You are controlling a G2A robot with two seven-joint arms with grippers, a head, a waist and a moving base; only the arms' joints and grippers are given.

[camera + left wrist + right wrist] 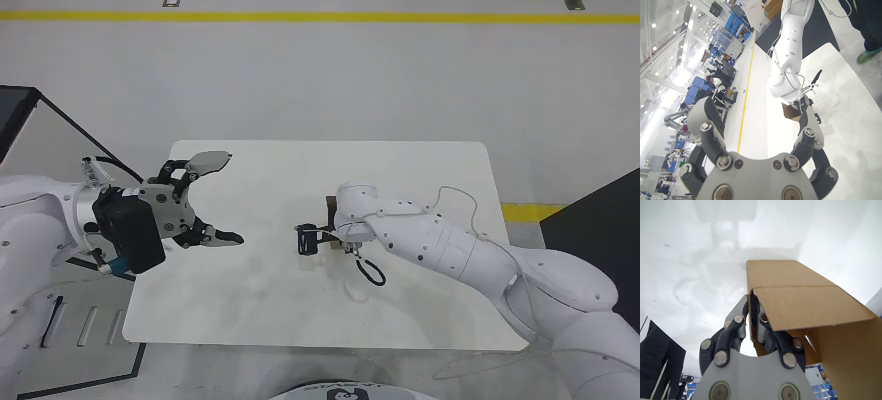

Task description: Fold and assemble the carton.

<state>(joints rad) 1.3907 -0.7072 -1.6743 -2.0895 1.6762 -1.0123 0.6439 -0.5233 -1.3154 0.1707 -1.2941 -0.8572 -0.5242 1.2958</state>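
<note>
While the right gripper (751, 307) pinches one edge of the brown cardboard carton (800, 306) at the middle of the white table (400, 170), the left gripper (229, 198) hangs spread wide, well apart.

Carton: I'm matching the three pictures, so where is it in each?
Top view: carton peeks out beside the right arm at its wrist, mid-table.
Left wrist view: carton sits below the right arm's wrist.
Right wrist view: carton edge clamped in the right gripper.
Shared landmark: the white table.
</note>
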